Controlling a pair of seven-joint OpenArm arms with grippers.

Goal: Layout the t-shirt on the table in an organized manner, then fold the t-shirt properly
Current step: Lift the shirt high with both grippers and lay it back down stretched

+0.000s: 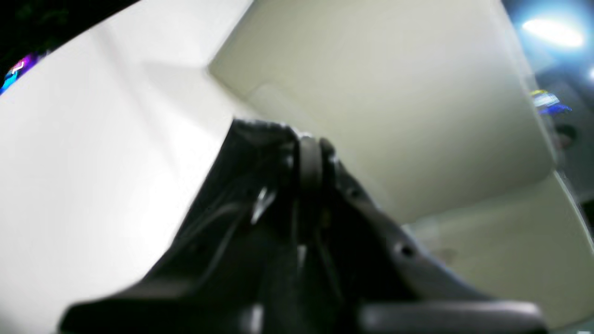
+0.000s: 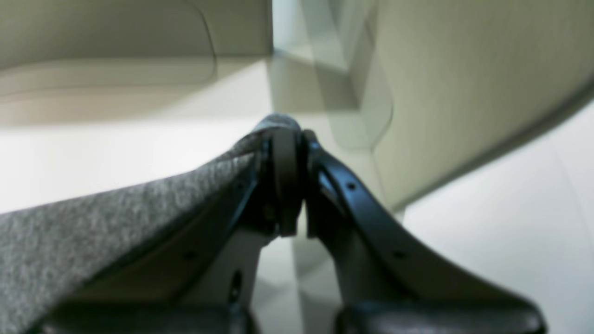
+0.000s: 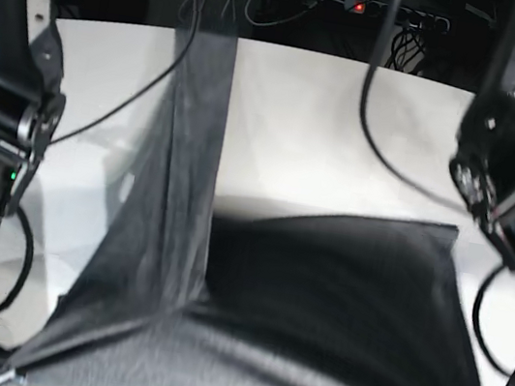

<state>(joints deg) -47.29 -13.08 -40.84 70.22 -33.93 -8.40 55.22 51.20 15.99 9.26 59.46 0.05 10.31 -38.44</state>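
The white table (image 3: 344,138) fills most of the base view, its curved far edge running along the top. The dark heather-grey t-shirt (image 3: 339,294) is spread over the near half, blurred, with one long strip of cloth stretching up toward the far edge.

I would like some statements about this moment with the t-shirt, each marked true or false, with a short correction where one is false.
1. The right tool is shut on grey fabric of the t-shirt. True.
2. The t-shirt is bright red. False: it is dark heather-grey.
3. In the base view, part of the t-shirt rises as a tall strip above the table. True.
4. The t-shirt lies neatly folded into a small square. False: it is lifted and stretched, not folded.
5. The left tool is wide open. False: its jaws stand closed together; whether it holds cloth is not clear.
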